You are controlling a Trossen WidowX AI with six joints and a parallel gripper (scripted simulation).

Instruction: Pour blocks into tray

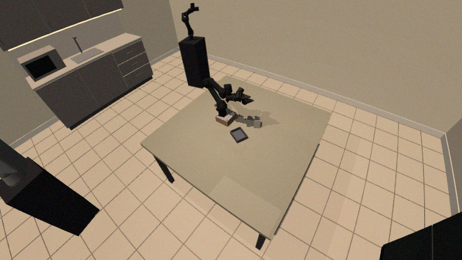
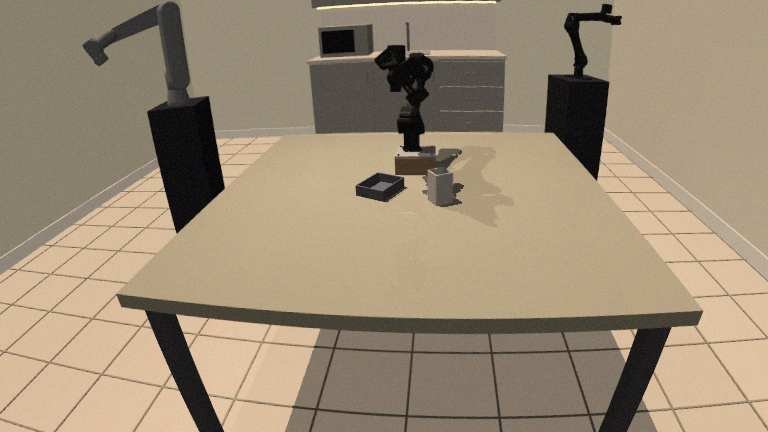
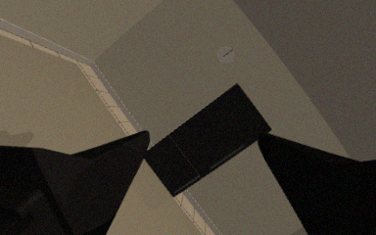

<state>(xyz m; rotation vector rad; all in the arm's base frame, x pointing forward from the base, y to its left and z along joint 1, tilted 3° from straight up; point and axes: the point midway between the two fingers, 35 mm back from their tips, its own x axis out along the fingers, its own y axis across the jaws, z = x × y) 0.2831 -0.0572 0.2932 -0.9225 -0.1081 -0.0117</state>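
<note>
The light grey, square-sided cup (image 1: pixel 257 124) (image 2: pixel 440 188) stands upright on the table (image 1: pixel 204 154) (image 2: pixel 396 263). Its inside is too small and dark to make out any blocks. The shallow dark grey tray (image 1: pixel 242 139) (image 2: pixel 368 193) lies near the cup, to its left in the exterior view, and looks empty. My gripper (image 1: pixel 251 100) (image 3: pixel 203 137) is open with nothing between its fingers. It is raised above the table, well above the cup and apart from it. Neither cup nor tray shows in the wrist view, where the fingers frame a distant dark cabinet.
The arm's base sits on a brown block (image 1: pixel 222 121) (image 2: pixel 415 165) with a white top, just behind the tray and cup. Two other arms stand on black pedestals (image 2: pixel 186 161) (image 2: pixel 577 116) beyond the table's sides. A kitchen counter (image 2: pixel 345 93) is behind.
</note>
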